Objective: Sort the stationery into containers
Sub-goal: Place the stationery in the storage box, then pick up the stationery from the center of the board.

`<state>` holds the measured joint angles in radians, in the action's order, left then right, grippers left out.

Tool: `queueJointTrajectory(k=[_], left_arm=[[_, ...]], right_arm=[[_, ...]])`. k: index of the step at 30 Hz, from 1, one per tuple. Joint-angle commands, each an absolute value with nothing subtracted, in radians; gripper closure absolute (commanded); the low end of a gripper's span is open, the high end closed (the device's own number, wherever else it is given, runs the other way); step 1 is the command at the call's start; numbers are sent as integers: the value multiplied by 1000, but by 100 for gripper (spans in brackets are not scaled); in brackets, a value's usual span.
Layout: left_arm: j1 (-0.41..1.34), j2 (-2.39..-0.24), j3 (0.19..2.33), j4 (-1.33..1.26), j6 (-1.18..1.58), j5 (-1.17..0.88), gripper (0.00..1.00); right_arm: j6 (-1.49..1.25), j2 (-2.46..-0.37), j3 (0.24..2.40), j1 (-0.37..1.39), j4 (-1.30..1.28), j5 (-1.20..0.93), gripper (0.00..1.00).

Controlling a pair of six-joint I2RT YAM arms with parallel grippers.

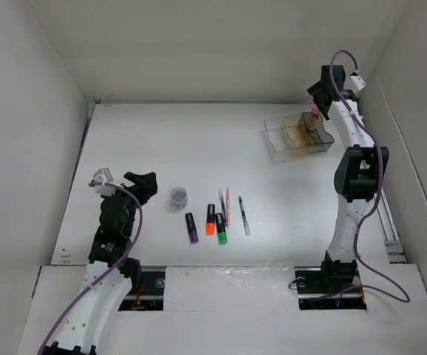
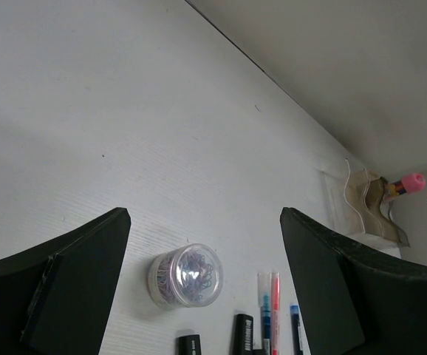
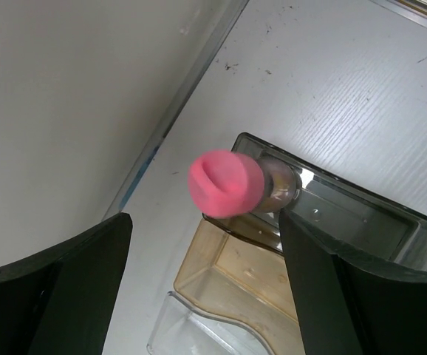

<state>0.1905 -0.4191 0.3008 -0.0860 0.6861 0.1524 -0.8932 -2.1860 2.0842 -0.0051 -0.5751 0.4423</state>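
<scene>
Left gripper point(image 1: 143, 185) near left, released, empty. Right gripper point(image 3: 206, 222) far right, released, above small pink-capped bottle point(image 3: 224, 183) standing in smoky-grey plastic box compartment point(image 3: 380, 222).

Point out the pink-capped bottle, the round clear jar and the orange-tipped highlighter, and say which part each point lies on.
pink-capped bottle point(image 3: 241, 185): right wrist view, on the pink cap.
round clear jar point(image 2: 186, 275): left wrist view, on the middle of its clear face.
orange-tipped highlighter point(image 1: 210, 220): top external view, at mid-length, where black meets orange.
</scene>
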Motion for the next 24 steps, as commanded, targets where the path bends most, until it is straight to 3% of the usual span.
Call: queueJointTrajectory(k=[1, 5, 11, 17, 19, 21, 22, 23, 24], left_arm=[[196, -423, 287, -146, 672, 135, 19], [196, -433, 287, -155, 672, 135, 19], [196, -452, 278, -175, 672, 135, 19], [196, -462, 278, -184, 672, 126, 19], [196, -462, 278, -184, 672, 126, 19], [196, -471, 278, -184, 672, 126, 19], [196, -471, 278, -184, 672, 126, 19], [196, -471, 278, -184, 672, 135, 19], [196, -471, 278, -184, 672, 135, 19]], right_arm=[[-873, -2126, 2086, -6, -538, 439, 13], [-873, -2102, 2100, 3, -563, 439, 15], [-861, -1926, 1916, 72, -441, 459, 21], [-830, -1858, 1892, 132, -449, 479, 21], [-821, -1822, 1855, 149, -440, 479, 25], [-809, -1793, 1795, 191, -422, 418, 41], [-796, -1758, 1766, 211, -408, 385, 55], [-796, -1740, 1734, 236, -391, 344, 80], [-796, -1721, 1698, 265, -371, 284, 88]])
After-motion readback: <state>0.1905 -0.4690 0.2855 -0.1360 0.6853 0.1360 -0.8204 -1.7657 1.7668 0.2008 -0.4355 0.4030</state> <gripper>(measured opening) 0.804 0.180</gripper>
